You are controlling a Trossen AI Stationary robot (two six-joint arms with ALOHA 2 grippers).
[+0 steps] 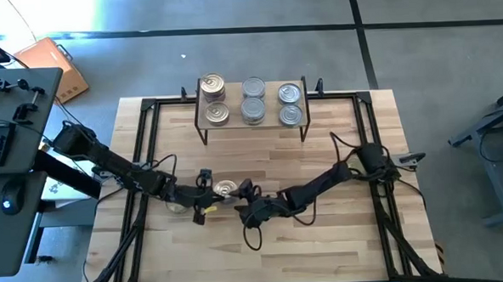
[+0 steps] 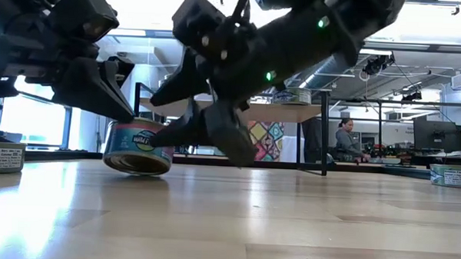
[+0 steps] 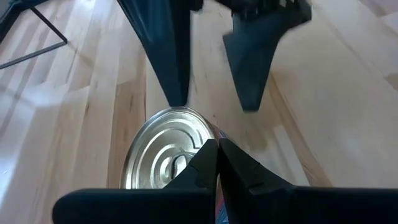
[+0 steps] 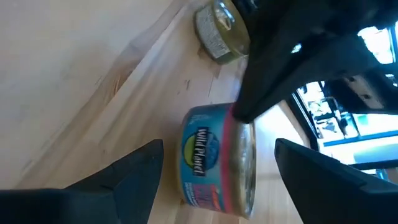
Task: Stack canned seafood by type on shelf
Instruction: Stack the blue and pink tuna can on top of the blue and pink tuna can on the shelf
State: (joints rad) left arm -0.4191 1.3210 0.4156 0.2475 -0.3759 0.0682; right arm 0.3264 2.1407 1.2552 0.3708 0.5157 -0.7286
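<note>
Left claw (image 1: 204,194): clenched, fingers (image 3: 211,163) pressed together, tip pinching the rim of the blue-labelled tin (image 1: 226,189).
Right claw (image 1: 244,195): released, its two fingers (image 3: 252,59) spreading wide on either side of that tin, apparently not touching it.
Blue-labelled tin: held up off the worktop (image 1: 341,239) by the left claw, between the two claws, slightly tilted in the low view.
Shelf (image 1: 252,122): standing at the worktop's far edge, carrying six tins (image 1: 252,100) in three columns of two.
Another tin (image 1: 177,203): lying just beside the left claw, partly hidden by the arm.
Background: a person (image 2: 345,140) is sitting in the room beyond.
</note>
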